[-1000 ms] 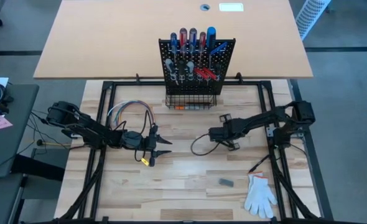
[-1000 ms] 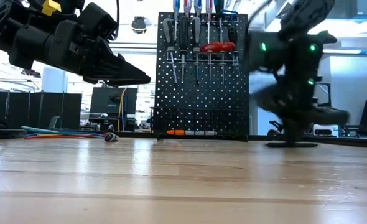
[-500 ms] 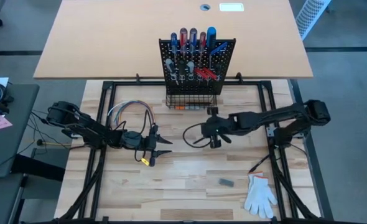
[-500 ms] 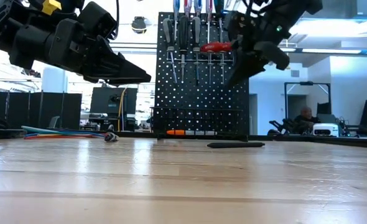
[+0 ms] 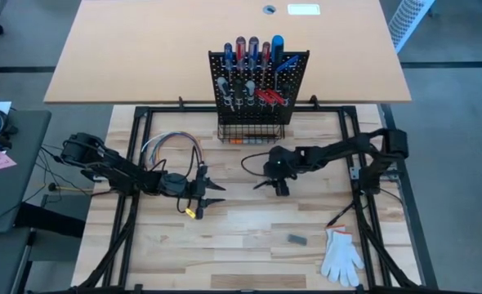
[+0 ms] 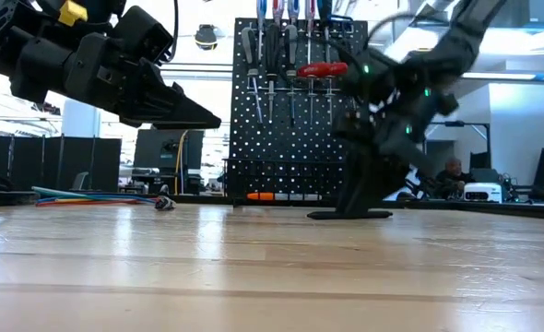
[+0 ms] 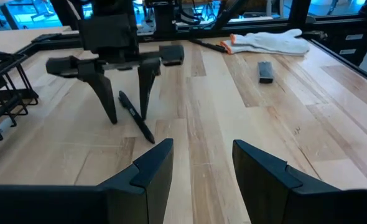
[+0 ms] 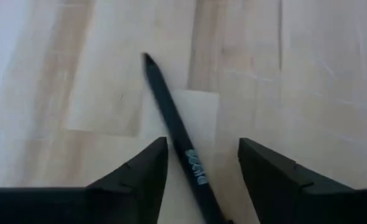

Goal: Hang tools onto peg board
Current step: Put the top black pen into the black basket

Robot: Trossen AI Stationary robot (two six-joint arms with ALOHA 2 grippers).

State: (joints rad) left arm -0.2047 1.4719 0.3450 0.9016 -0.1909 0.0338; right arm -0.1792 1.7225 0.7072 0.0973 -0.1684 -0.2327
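Already the peg board [image 5: 258, 77] carries most of the tools: a row of red-, blue- and black-handled screwdrivers [image 5: 253, 49] stands upright along its top, more hang lower on its face, and an orange-tipped piece lies in the wire basket [image 5: 252, 131] at its foot. One slim black tool [image 8: 177, 143] is left on the wooden tabletop [image 5: 249, 237], a short way in front of the peg board's basket and slightly toward the right arm's side. It lies flat, its long axis on a slant across the table planks; the right wrist view shows one narrow, tapered end pointing away from that gripper, with pale lettering along the shaft, but which end is the working tip cannot be made out. The right gripper [image 5: 275, 176] stands directly over it, pointing down with its fingers [image 7: 101, 93] spread apart and planted either side of the shaft, so the tool is straddled but not clenched. By this reading the pickup is the step in hand, and the lift and hang are yet to do. The left gripper [image 5: 209, 191] hovers farther from the peg board, off toward the left arm's side, jaws parted and holding nothing. A white glove [image 5: 340, 253] and a small dark block [image 5: 296, 239] lie at the table's near edge, well apart from the peg board.
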